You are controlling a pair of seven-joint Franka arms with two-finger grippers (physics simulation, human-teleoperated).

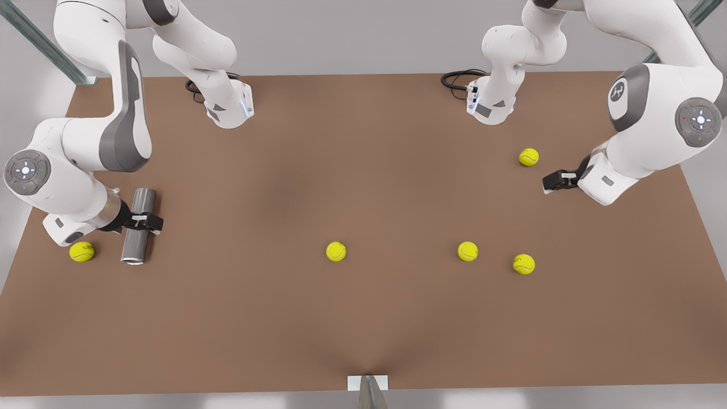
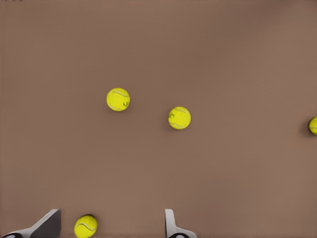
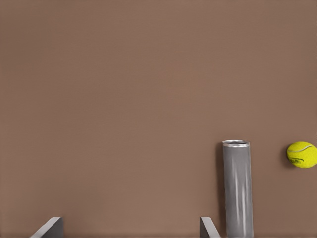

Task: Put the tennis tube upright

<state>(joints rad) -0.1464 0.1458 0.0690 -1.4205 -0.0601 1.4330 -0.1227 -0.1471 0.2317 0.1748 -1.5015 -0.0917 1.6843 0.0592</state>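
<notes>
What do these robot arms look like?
Both arms: glossy white rounded segments, grey panels, round joint caps with small lights. Black cables loop at the bases. The right end effector, at the front view's left, and the left end effector, at its right, are black.

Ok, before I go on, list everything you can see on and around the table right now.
Plain dark-grey cylinder tennis tube with silvery rim: one, lying flat, front view's left.
Small fuzzy tennis balls: five, yellow-green; one beside the tube, one mid-table, two toward the front view's right, one farther back.
Flat table: one, brown.
Right hand: open, at the tube, not gripping.
Left hand: open, waiting near the back ball.
</notes>
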